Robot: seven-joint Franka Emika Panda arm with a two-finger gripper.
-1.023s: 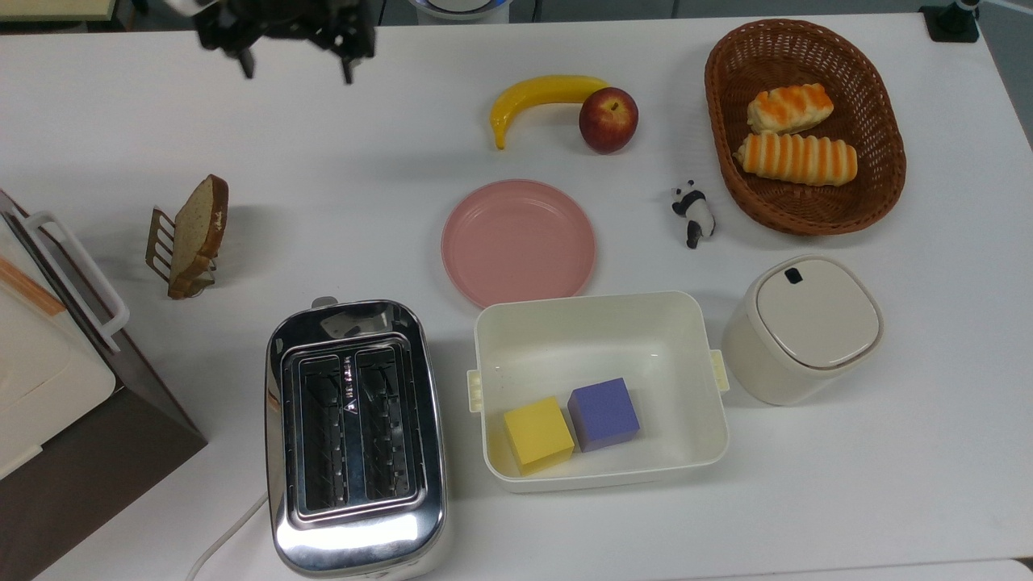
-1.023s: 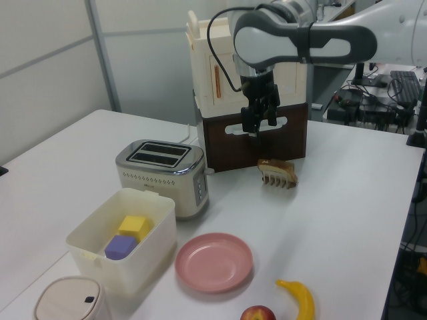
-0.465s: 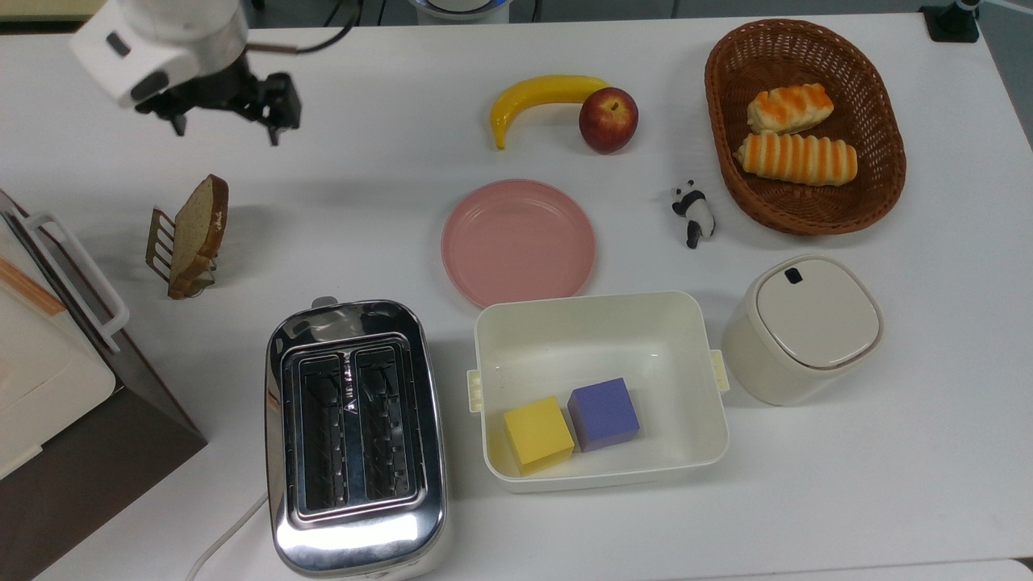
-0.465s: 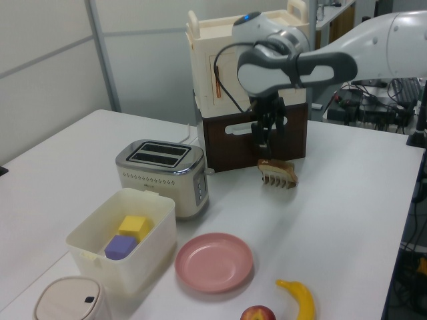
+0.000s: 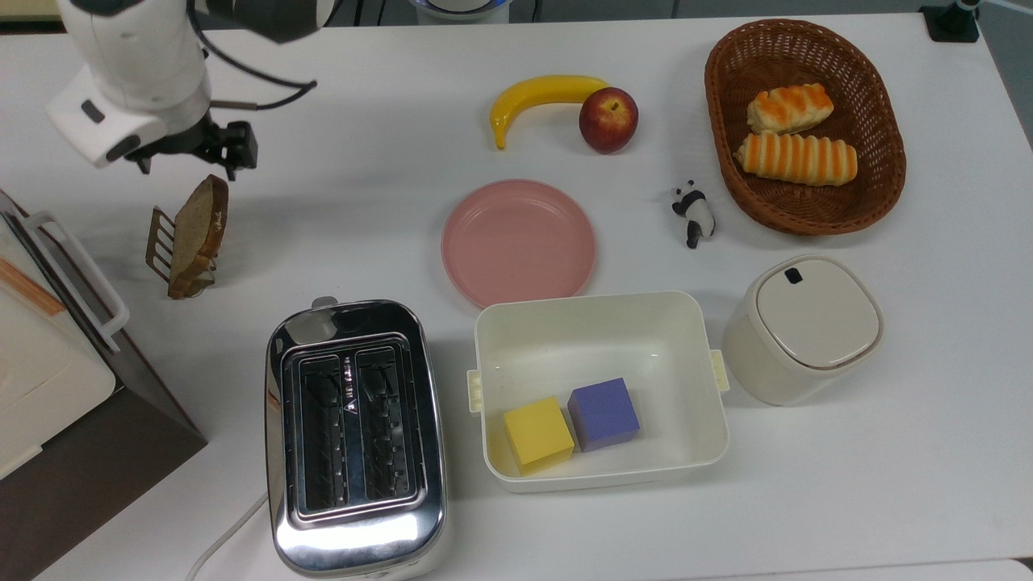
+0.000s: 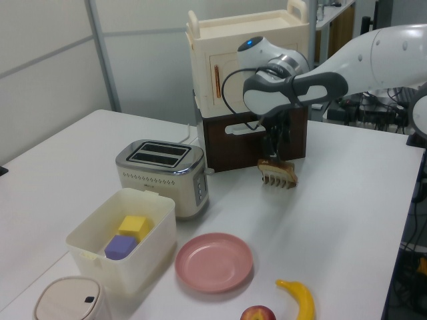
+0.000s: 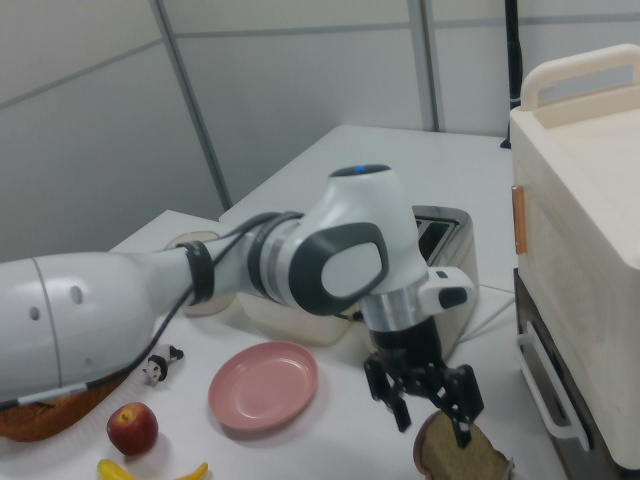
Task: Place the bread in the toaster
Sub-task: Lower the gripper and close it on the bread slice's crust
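Thin tan bread slice with dark brown crust (image 5: 199, 231) stands on edge in small brown slotted rack (image 5: 164, 244), near top view's left edge, apart from shiny chrome two-slot toaster (image 5: 355, 436). Toaster slots vacant. Black two-finger gripper (image 7: 432, 412) spread wide, grasping nothing, directly above slice. Pink round plate (image 5: 518, 242) near top view's middle.
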